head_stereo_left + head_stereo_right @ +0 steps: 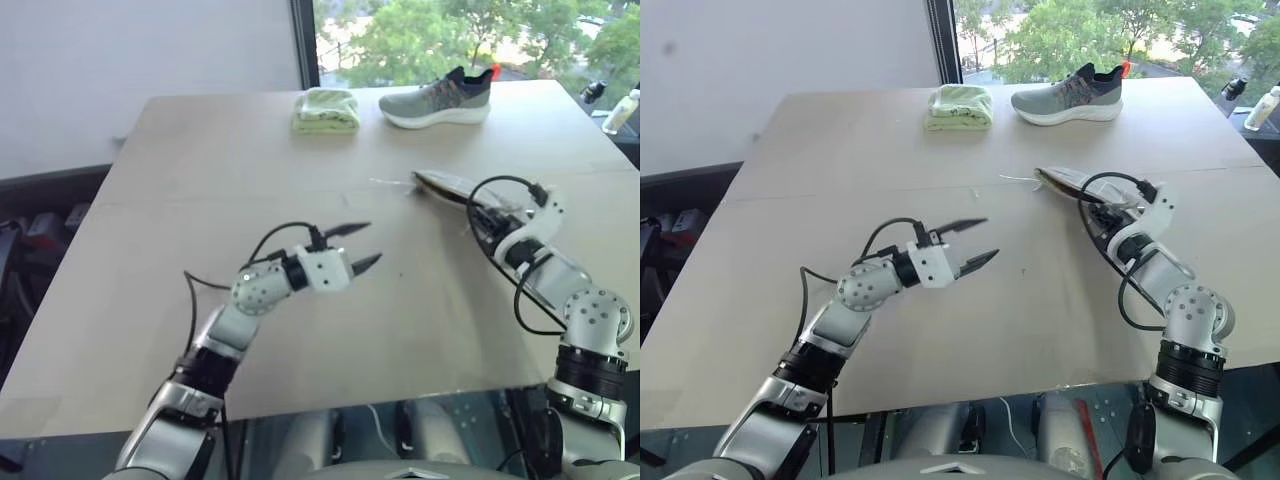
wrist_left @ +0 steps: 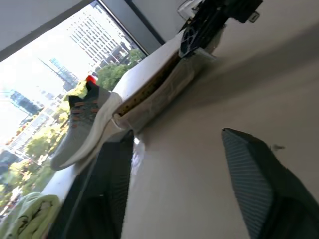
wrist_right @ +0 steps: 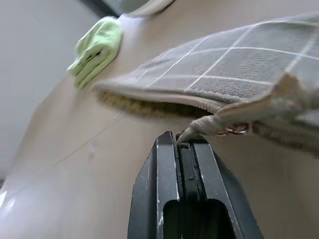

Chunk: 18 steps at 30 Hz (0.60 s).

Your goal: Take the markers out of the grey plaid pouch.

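The grey plaid pouch [image 1: 445, 186] lies on the right side of the table, its mouth gaping towards the table's middle and showing olive-yellow lining [image 3: 149, 107]. My right gripper [image 3: 179, 140] is shut on the small pull tab [image 3: 202, 128] at the pouch's mouth. That arm reaches over the pouch's near part. Left of the pouch and well apart from it, my left gripper [image 1: 366, 243] hovers over the table's middle, open, with nothing between its fingers. It points towards the pouch's mouth [image 2: 149, 97]. The markers are hidden.
A grey sneaker [image 1: 437, 98] and a folded pale green cloth [image 1: 327, 110] sit at the far edge of the tan table [image 1: 200, 200] by the window. A pale bottle [image 1: 620, 110] stands past the table's far right corner.
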Tool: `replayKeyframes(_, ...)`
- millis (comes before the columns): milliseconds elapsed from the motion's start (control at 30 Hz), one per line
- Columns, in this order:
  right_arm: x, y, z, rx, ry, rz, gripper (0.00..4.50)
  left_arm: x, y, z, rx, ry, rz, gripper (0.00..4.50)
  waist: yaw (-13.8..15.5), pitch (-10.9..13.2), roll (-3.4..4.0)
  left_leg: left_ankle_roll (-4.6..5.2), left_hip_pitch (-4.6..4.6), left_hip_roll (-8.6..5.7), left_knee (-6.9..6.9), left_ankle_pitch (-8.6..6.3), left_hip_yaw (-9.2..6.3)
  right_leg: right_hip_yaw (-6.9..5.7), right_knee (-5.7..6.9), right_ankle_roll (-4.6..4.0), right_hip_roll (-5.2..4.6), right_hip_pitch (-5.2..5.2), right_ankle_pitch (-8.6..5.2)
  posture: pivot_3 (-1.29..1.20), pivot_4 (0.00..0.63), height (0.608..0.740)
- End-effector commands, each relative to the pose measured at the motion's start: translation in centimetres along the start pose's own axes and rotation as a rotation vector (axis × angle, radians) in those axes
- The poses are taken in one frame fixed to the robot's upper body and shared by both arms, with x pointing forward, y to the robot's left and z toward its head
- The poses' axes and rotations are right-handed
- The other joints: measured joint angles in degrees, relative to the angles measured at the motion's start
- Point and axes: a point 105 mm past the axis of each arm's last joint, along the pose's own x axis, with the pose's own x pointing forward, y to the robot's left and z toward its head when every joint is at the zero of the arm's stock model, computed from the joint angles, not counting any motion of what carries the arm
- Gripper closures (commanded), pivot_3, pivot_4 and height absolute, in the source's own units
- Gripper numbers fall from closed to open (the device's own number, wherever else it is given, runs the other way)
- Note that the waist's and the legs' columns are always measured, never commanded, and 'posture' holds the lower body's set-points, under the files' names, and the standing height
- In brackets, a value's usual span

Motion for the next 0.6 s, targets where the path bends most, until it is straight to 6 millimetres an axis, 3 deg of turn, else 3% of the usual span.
replayKeyframes(33, -1.2, 3.0, 0.7, -0.041, 0.022, 0.18, 4.5, -0.1, 1.7, -1.3, 0.034, 0.018, 0.054, 1.46, 0.05, 0.0, 0.0, 0.0, 0.0, 0.0, 0.0, 0.0, -0.01, -0.01, 0.01, 0.0, 0.0, 0.0, 0.0, 0.0, 0.15, 0.74)
replayKeyframes(233, -3.5, 6.0, -0.4, -0.101, 0.139, 0.416, 4.5, 0.5, 4.1, -3.5, 0.034, 0.056, 0.103, 1.46, 0.36, 0.05, -0.08, 0.01, -0.07, 0.01, 0.0, 0.0, -0.09, -0.14, -0.01, 0.01, 0.02, 0.0, 0.0, 0.0, 0.15, 0.74)
replayKeyframes(367, -6.0, 6.8, -1.7, -0.156, 0.251, 0.529, 4.5, 1.2, 4.9, -3.9, 0.0, 0.047, 0.114, 1.46, 0.91, 0.07, -0.14, 0.05, -0.09, 0.0, 0.01, -0.03, -0.09, -0.15, -0.07, 0.02, 0.0, 0.0, 0.0, 0.0, 0.15, 0.74)
replayKeyframes(533, -9.1, 5.7, -2.9, -0.217, 0.375, 0.565, 4.5, 2.2, 3.7, -3.5, -0.086, -0.002, 0.043, 1.46, 1.23, 0.16, -0.29, 0.21, -0.14, -0.02, 0.06, -0.13, -0.05, -0.13, -0.14, 0.03, -0.06, 0.01, -0.01, 0.0, 0.15, 0.74)
replayKeyframes(600, -10.0, 3.9, -3.3, -0.277, 0.432, 0.496, 4.5, 2.4, 2.7, -3.2, -0.138, -0.029, -0.004, 1.46, 1.27, 0.19, -0.33, 0.22, -0.17, -0.04, 0.09, -0.13, -0.06, -0.14, -0.15, 0.03, -0.1, 0.01, -0.01, 0.0, 0.15, 0.74)
